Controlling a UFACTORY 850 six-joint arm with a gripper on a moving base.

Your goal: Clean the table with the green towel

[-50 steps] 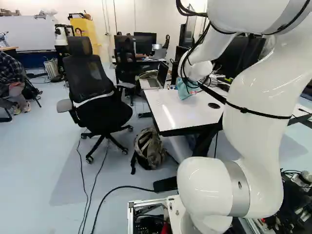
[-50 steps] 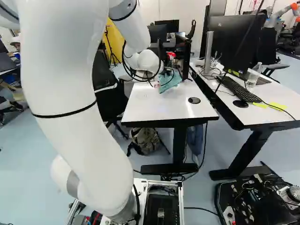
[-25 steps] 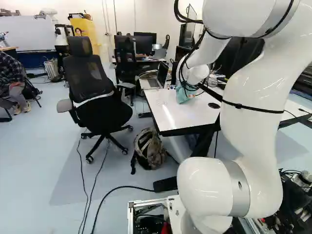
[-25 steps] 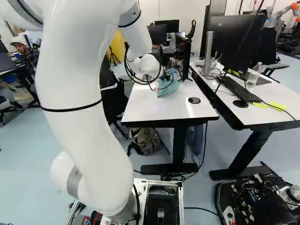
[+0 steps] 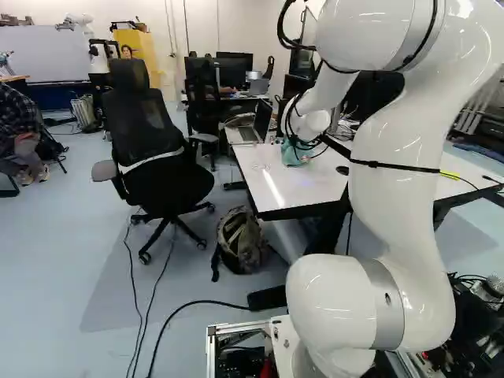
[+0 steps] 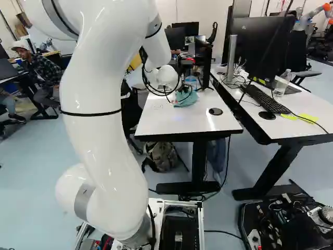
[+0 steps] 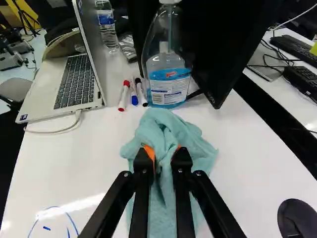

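blue/wht lbl (image 7: 168,90) on lg clear btl (image 7: 157,63) | blue lbl (image 7: 105,18) on water btl (image 7: 110,36) | fine txt illeg.

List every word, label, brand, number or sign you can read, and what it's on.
None reads surely:
Large bottle of blue liquid: label print too small.
Water bottle: label print too small.
Laptop keyboard: key characters too small.
Table: blue marks, a curve and short strokes, no word or number I can make out.
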